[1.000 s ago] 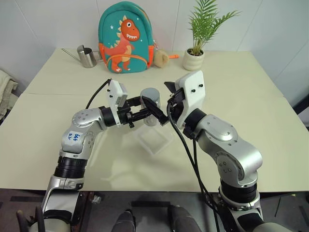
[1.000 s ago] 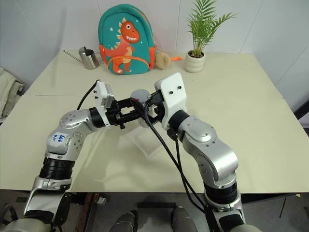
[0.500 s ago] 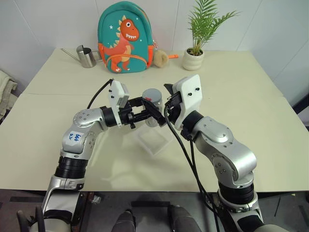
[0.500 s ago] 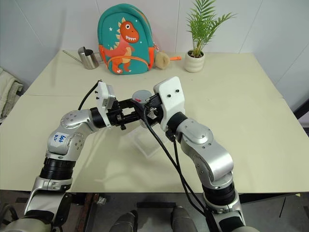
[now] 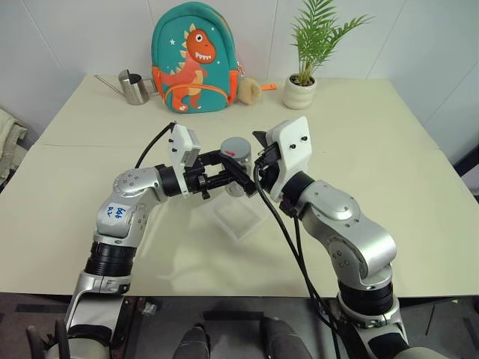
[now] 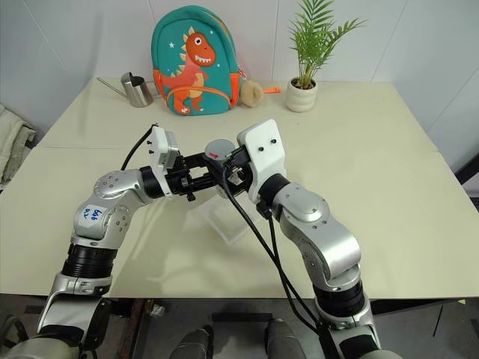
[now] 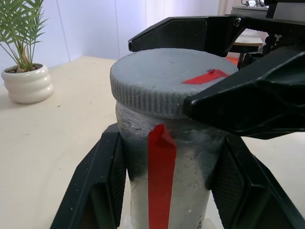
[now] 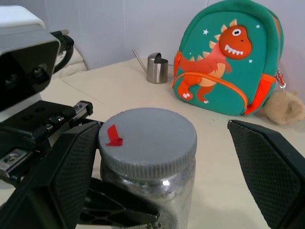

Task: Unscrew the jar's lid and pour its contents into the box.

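Note:
My left gripper (image 5: 236, 176) is shut on the jar (image 7: 167, 200), holding it upright above the box (image 5: 239, 218). The jar is a small greyish cylinder with a strip of red tape down its side. The grey ribbed lid (image 8: 147, 138), with a small red mark on top, sits on the jar. My right gripper (image 8: 167, 167) is open, with one finger (image 8: 66, 176) close against the lid's edge and the other finger (image 8: 267, 162) well apart. The jar's wall looks frosted, so the contents are hidden.
A dinosaur backpack (image 5: 196, 60), a steel watering can (image 5: 135, 87), a plush toy (image 5: 249, 90) and a potted plant (image 5: 303, 82) stand along the table's far edge. The box lies on the pale table (image 5: 389, 149) under both grippers.
My right forearm has eased slightly toward the jar. The left gripper and the jar have not moved.

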